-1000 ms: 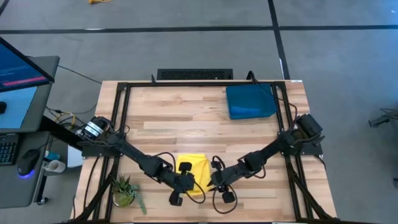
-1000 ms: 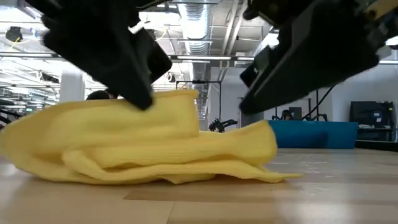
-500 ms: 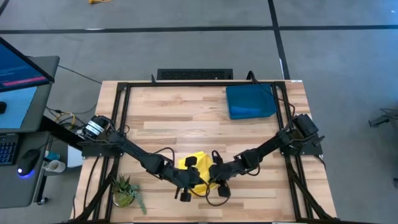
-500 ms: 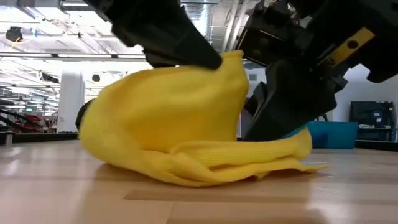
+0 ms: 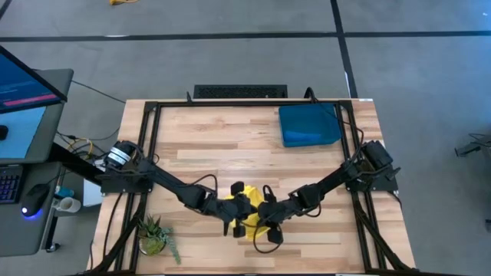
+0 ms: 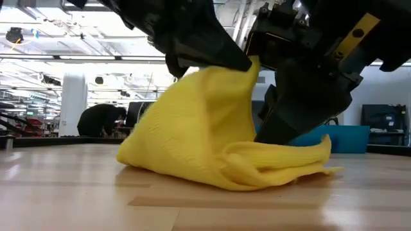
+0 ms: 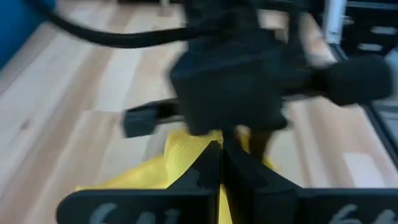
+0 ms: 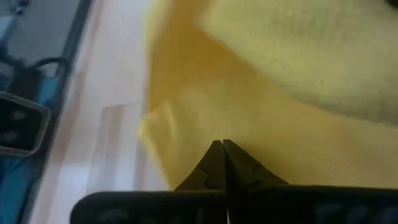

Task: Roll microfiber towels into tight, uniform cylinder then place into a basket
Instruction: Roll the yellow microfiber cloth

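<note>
Early stage of the towel-rolling task. The soft bright yellow microfiber towel (image 6: 212, 141) is shown bunched and partly lifted off the pale wooden slatted table (image 5: 199, 146), near its front edge and midway between the two arms. The dark two-finger left gripper (image 5: 239, 205) is seen closed on an upper fold of the yellow cloth, so that a peak of fabric is drawn upward in the low view. The dark two-finger right gripper (image 5: 265, 215) is seen just beside it, fingers pressed together with the cloth directly ahead of their tips; in the right wrist view the closed fingers (image 8: 214, 163) appear to pinch the towel's edge.

The step in hand is judged to be the gathering and handling of the cloth; no cylinder has yet been formed, and the towel lies crumpled, not flat. For the next move, the cloth would probably need to be spread or tensioned between the two grips so that an even edge can be turned over and rolled tightly.

The dark teal-blue shallow rectangular basket (image 5: 290, 116) is placed at the far right part of the table, well apart from the towel. A brighter blue surface inside it may be a second towel; this cannot be confirmed.

Counts: one yellow towel, one basket, two grippers, one small green potted plant (image 5: 153, 234) at the front left corner.
</note>
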You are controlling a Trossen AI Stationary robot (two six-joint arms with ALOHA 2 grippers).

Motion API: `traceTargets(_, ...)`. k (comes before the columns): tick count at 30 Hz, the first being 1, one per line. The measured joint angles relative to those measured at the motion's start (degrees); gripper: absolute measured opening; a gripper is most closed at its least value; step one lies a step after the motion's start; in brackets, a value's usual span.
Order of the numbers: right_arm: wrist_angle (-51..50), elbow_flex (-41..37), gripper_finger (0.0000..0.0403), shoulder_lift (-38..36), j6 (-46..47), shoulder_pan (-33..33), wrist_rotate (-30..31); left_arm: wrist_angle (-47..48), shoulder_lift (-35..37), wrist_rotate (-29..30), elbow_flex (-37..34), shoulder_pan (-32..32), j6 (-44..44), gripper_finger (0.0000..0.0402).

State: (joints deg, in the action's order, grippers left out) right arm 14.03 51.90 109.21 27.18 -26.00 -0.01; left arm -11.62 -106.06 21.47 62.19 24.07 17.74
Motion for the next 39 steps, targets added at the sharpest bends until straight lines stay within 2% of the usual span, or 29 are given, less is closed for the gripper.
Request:
traceTargets(4, -0.18, 1.5, 0.0008, 2.53, 1.82, 0.09, -0.19, -0.52, -0.24, -0.31, -0.28, -1.29, 0.98, 0.0)
traceTargets(8, 0.58, 4.3, 0.0008, 5.74, 0.94, -0.11, -2.47, 0.04, -0.26, -3.66, -0.44, -1.5, 1.38, 0.0)
traceTargets(16, 0.8, 4.89, 0.0009, 5.22, -0.63, 0.09, -3.12, -1.49, -1.55, -4.3, -0.38, -1.82, 1.44, 0.0)
traceTargets(23, 1.13, 5.13, 0.0011, 5.27, -2.17, 0.58, -3.12, -3.08, -2.91, -11.83, -0.24, -3.55, 2.16, 0.0)
traceTargets(27, 0.22, 5.15, 0.0018, 3.18, -3.63, 0.12, -3.09, -5.07, -2.77, -12.55, 0.03, -3.51, 1.37, 0.0)
traceTargets(34, -7.47, 5.29, 0.0013, -0.84, -3.65, -1.6, -2.69, -7.27, -2.76, -14.45, 0.23, -3.7, -1.05, 0.0)
traceTargets(39, -11.56, 5.37, 0.0017, -3.4, -3.45, -3.5, -2.73, -5.6, -2.98, -17.55, -0.02, -3.63, -2.04, 0.0)
